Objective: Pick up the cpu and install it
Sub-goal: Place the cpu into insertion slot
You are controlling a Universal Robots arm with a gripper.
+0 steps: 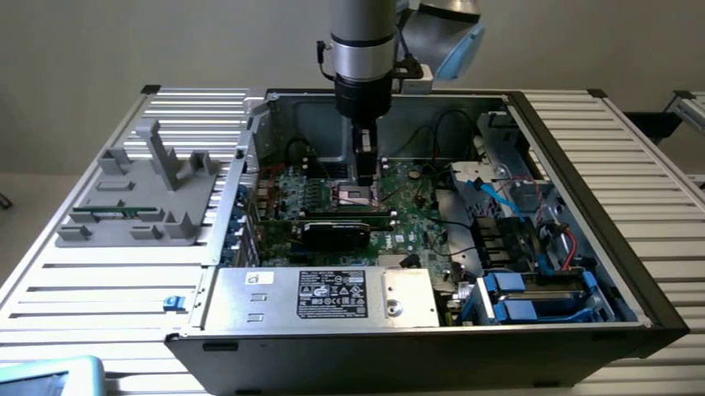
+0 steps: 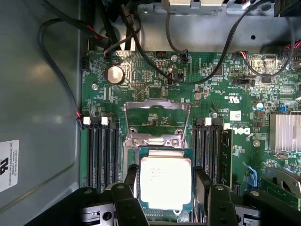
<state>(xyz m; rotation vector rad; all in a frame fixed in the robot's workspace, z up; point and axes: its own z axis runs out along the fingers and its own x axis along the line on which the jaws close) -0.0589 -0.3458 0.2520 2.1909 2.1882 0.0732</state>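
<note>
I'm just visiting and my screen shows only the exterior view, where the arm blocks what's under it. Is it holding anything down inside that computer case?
Observer: Yes. The wrist view shows the gripper closed on the cpu, with a finger against each of two opposite edges.
Operator: Is it anywhere near where the chip belongs?
Observer: The cpu is right next to the socket's metal retention frame, which stands raised open.
Operator: What else is around it on the board?
Observer: Black memory slots run along both sides of the socket, and a round coin battery sits further out on the green board.
</note>
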